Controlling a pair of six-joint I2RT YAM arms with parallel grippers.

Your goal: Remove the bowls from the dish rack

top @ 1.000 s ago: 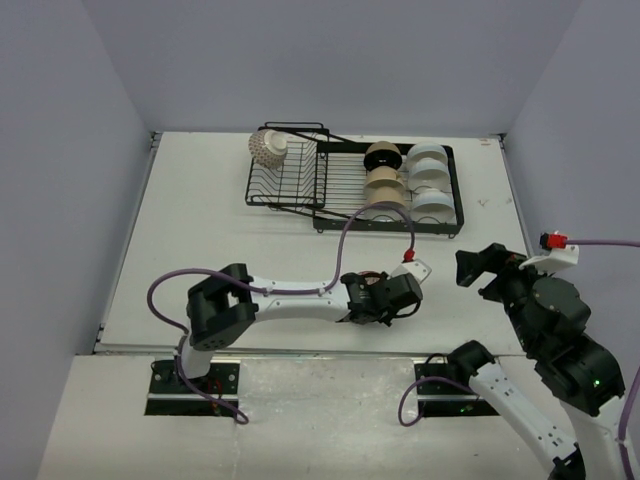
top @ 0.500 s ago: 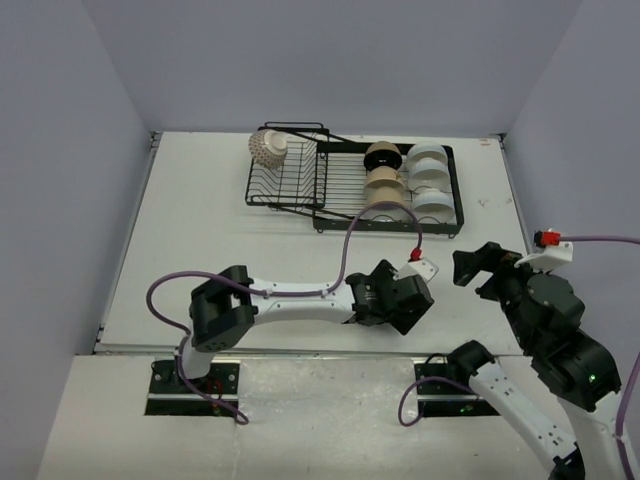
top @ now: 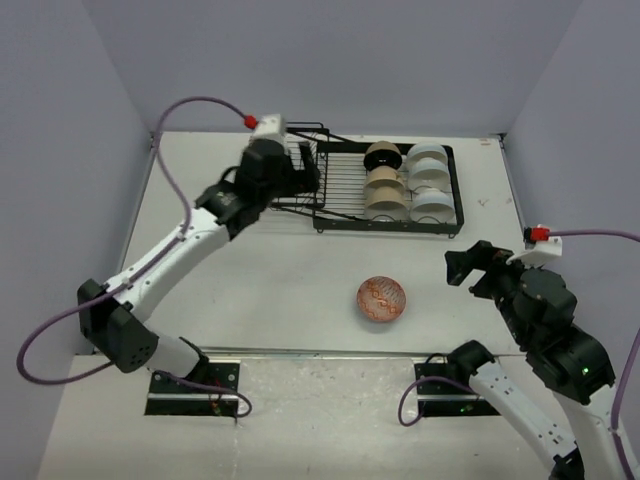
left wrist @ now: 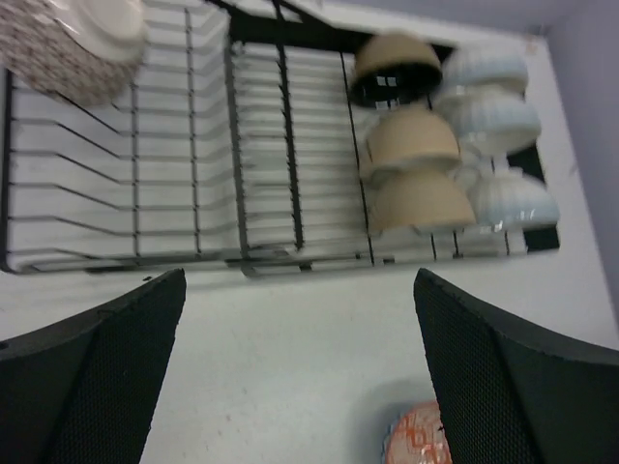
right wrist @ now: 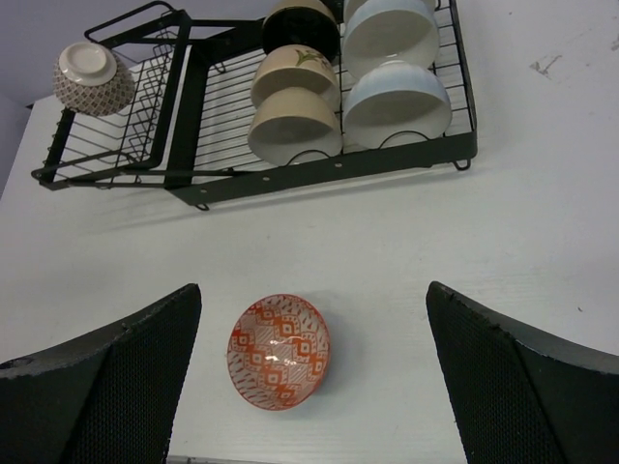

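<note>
1. Looking down, we found left gripper (left wrist: 300, 280) and right gripper (right wrist: 311, 288) spread wide, empty.
2. Round glazed bowls (right wrist: 295, 121) sat in the wire dish rack (right wrist: 406, 156) by the table's (right wrist: 542, 242) far edge.

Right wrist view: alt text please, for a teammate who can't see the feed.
A small orange-red patterned ceramic bowl sits upright on the white table, framed between the open black fingers. Beyond it, the black wire dish rack holds beige bowls, white bowls and one brown net-patterned bowl.
</note>
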